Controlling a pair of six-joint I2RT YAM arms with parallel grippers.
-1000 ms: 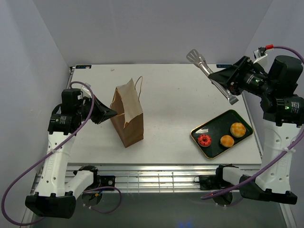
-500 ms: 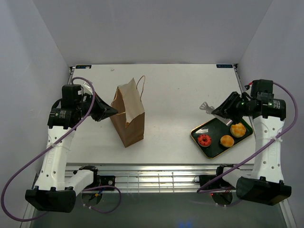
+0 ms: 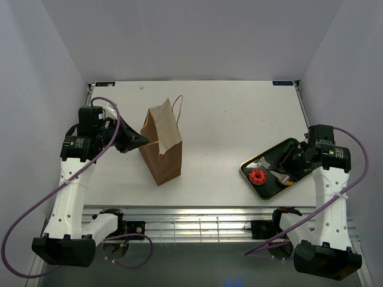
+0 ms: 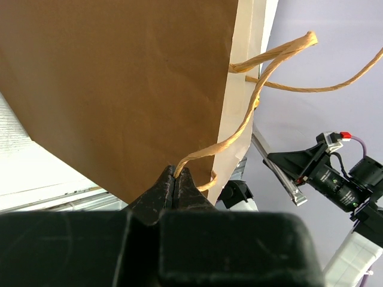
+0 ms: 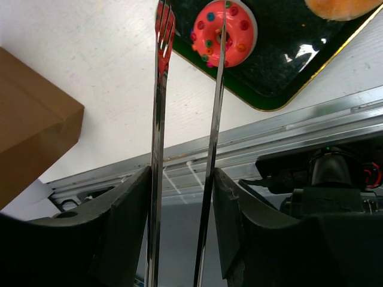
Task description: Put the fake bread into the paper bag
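Observation:
The brown paper bag (image 3: 161, 149) stands upright at the left of the table. My left gripper (image 3: 142, 141) is shut on its cord handle (image 4: 239, 128), pinched at the tips (image 4: 177, 174) beside the bag's side (image 4: 119, 89). My right gripper (image 3: 291, 162) is shut on metal tongs (image 3: 266, 167) and holds them low over the dark green tray (image 3: 269, 194). The tong arms (image 5: 158, 119) are a little apart, and in the wrist view one crosses the red-frosted donut (image 5: 224, 33), which also shows from above (image 3: 258, 176). One golden bun (image 5: 341, 7) shows at the wrist view's edge. The twisted roll is out of view.
The tray (image 5: 287, 72) lies near the table's front right corner, close to the metal rail (image 3: 203, 212) along the front edge. A corner of the bag (image 5: 30, 119) shows to the left in the right wrist view. White walls close in the table on three sides.
My right arm has swung down from high at the back right to the tray, carrying the tongs, whose tips now sit at the donut. The left arm and bag have not moved.

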